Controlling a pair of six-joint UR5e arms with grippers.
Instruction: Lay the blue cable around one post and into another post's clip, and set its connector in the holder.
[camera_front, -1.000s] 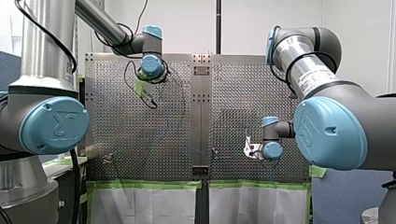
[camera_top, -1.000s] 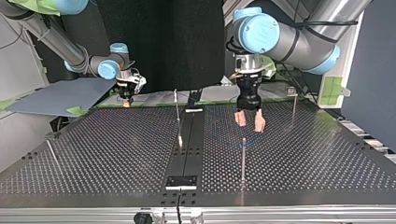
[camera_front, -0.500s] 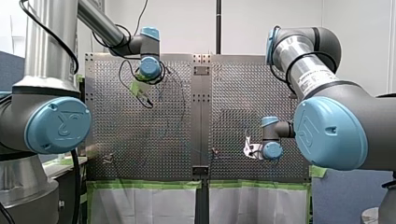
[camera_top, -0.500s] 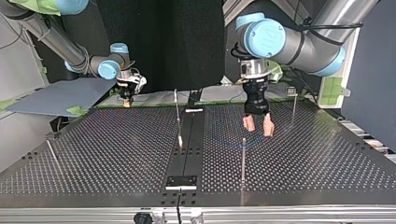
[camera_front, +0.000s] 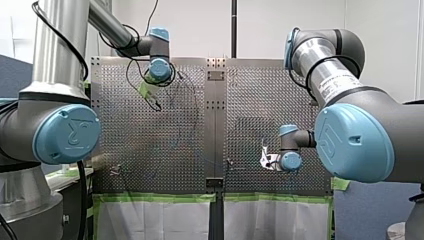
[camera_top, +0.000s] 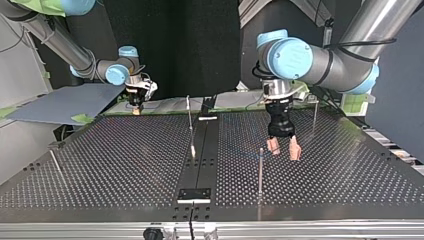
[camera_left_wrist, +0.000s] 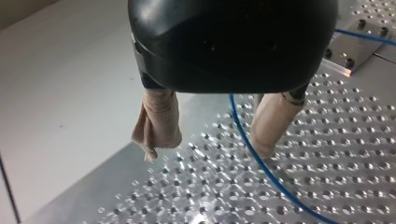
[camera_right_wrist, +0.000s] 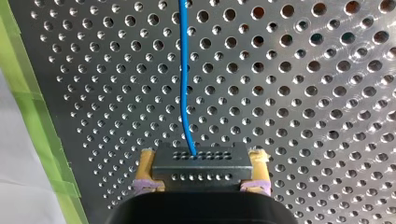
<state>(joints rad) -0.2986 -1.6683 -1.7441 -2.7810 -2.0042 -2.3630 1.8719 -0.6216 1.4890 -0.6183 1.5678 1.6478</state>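
Observation:
In the right wrist view my right gripper (camera_right_wrist: 201, 173) is shut on a dark grey connector (camera_right_wrist: 200, 157), held between its yellow pads (camera_right_wrist: 148, 169). The blue cable (camera_right_wrist: 185, 74) leaves the connector and runs ahead over the perforated plate. My left gripper (camera_left_wrist: 212, 140) is open, its beige-wrapped fingers (camera_left_wrist: 156, 122) apart above the plate, and the blue cable (camera_left_wrist: 261, 168) runs through the gap between them. In the top view my left gripper (camera_top: 283, 149) hangs just beside a thin post (camera_top: 260, 167), and my right gripper (camera_top: 136, 105) is at the far left.
Other thin posts stand on the plate: one near the centre strip (camera_top: 190, 120), one at the right (camera_top: 314, 112), one at the left (camera_top: 55, 162). A black block (camera_top: 195, 194) sits on the centre strip near the plate's front edge. Green tape (camera_right_wrist: 32, 107) lines the plate's edge.
In the top view my left gripper has moved rightward and nearer the camera, staying open. My right gripper has held still with the connector.

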